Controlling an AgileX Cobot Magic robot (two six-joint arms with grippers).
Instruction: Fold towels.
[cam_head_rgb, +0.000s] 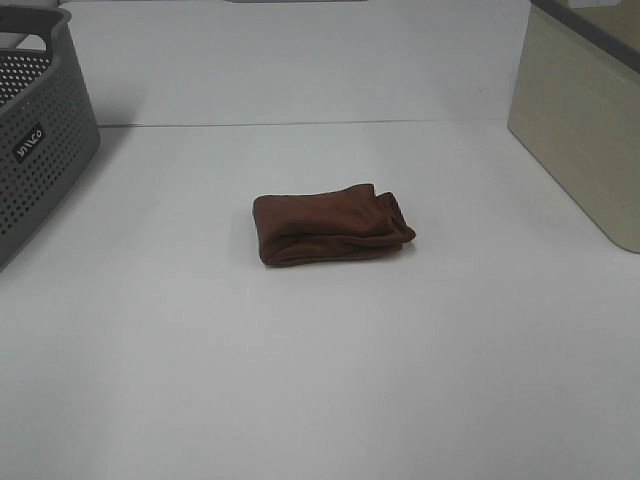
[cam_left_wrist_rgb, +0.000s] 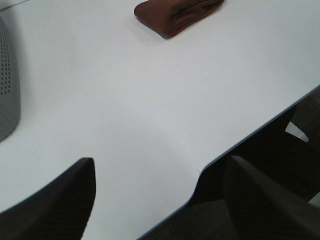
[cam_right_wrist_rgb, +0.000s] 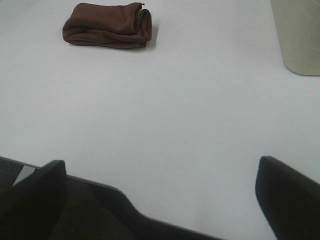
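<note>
The dark reddish-brown towel (cam_head_rgb: 330, 225) lies folded into a small thick bundle in the middle of the white table (cam_head_rgb: 320, 380). It also shows in the left wrist view (cam_left_wrist_rgb: 176, 14) and in the right wrist view (cam_right_wrist_rgb: 109, 25). No tag shows. Neither arm appears in the exterior high view. My left gripper (cam_left_wrist_rgb: 162, 197) is open and empty, held back over the table's near edge, far from the towel. My right gripper (cam_right_wrist_rgb: 162, 195) is open and empty too, also back at the near edge.
A grey perforated basket (cam_head_rgb: 40, 130) stands at the far left; it shows in the left wrist view (cam_left_wrist_rgb: 7, 90). A beige bin (cam_head_rgb: 585, 120) stands at the far right, also in the right wrist view (cam_right_wrist_rgb: 297, 35). The table's front edge (cam_left_wrist_rgb: 250, 137) has a curved notch.
</note>
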